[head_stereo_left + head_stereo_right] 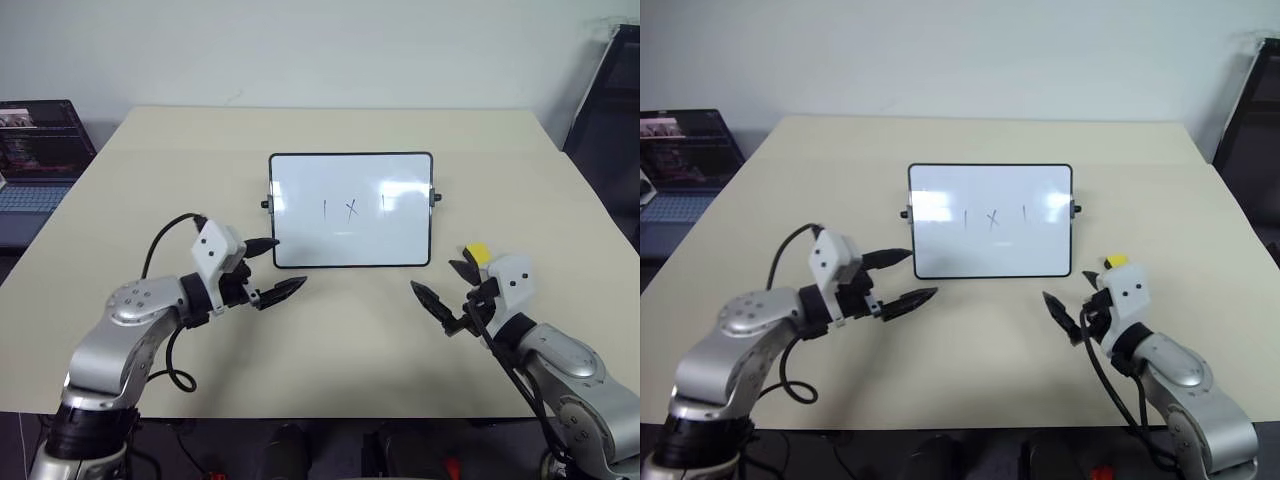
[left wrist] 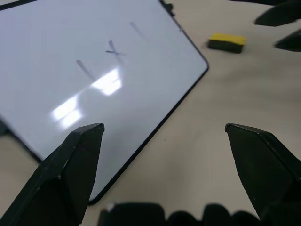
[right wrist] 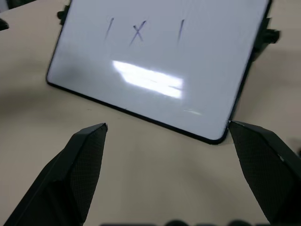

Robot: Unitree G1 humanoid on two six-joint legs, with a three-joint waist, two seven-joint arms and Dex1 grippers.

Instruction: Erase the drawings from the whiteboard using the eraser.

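Note:
The whiteboard (image 1: 350, 180) stands in the middle of the beige table, with the drawings (image 1: 352, 208), two short strokes and a small X, in a row across it. The yellow eraser (image 1: 478, 253) rests on the table just off the board's near right corner. My right gripper (image 1: 437, 280) hovers open and empty beside the eraser, pointing at the board (image 3: 155, 61). At the board's near left corner, my left gripper (image 1: 286, 265) is open and empty. The left wrist view shows the board (image 2: 56, 70), the eraser (image 2: 227, 41) and the drawings (image 2: 110, 52).
An open laptop (image 1: 35, 160) sits off the table's left side. A dark chair-like frame (image 1: 610, 110) stands at the far right. Bare tabletop (image 1: 340, 330) lies between the two grippers in front of the board. A black cable (image 1: 165, 240) loops from the left wrist.

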